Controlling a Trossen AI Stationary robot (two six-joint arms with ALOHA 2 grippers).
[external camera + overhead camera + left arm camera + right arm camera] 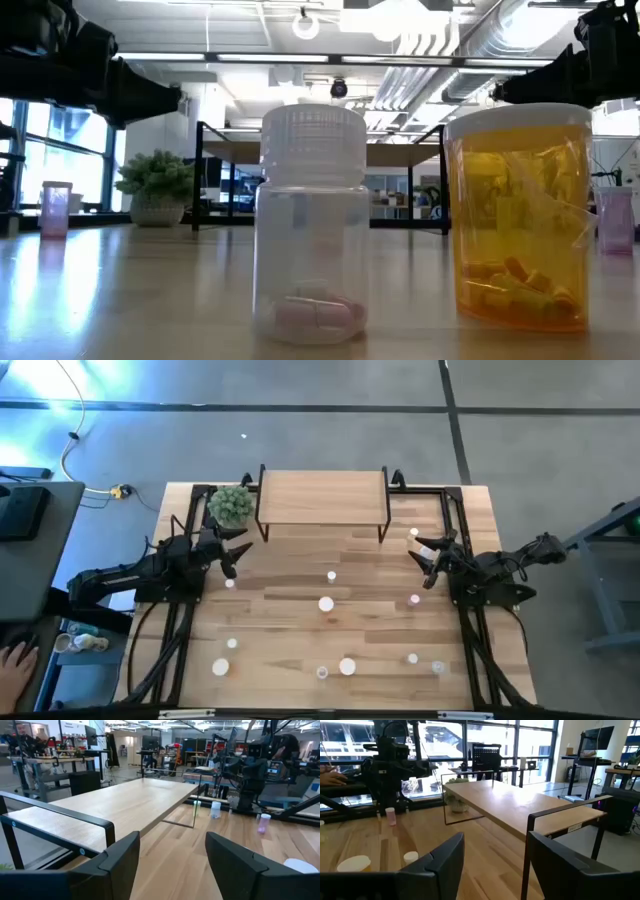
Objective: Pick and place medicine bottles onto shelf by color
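High view: light wooden counter (300, 620) on grey concrete floor. The shelf (322, 498) stands at the far edge, centred, its top bare. Potted plant (231, 506) near the far left corner, just beside the shelf. The medicine bottles (326, 603) are scattered over the middle and near edge, all on the counter. Left gripper (236, 556) hovers at the left side, right gripper (428, 561) at the right side, both fingers open, holding nothing.

Low view: open office with ceiling ducts and windows. Clear bottle (312, 225) holds pink capsules at its bottom; orange bottle (520, 215) just beside it holds orange capsules.

Left wrist view: fingers (120, 857) spread, shelf top ahead.

Right wrist view: fingers (445, 855) spread; pink bottle (391, 816) beyond, windows behind.
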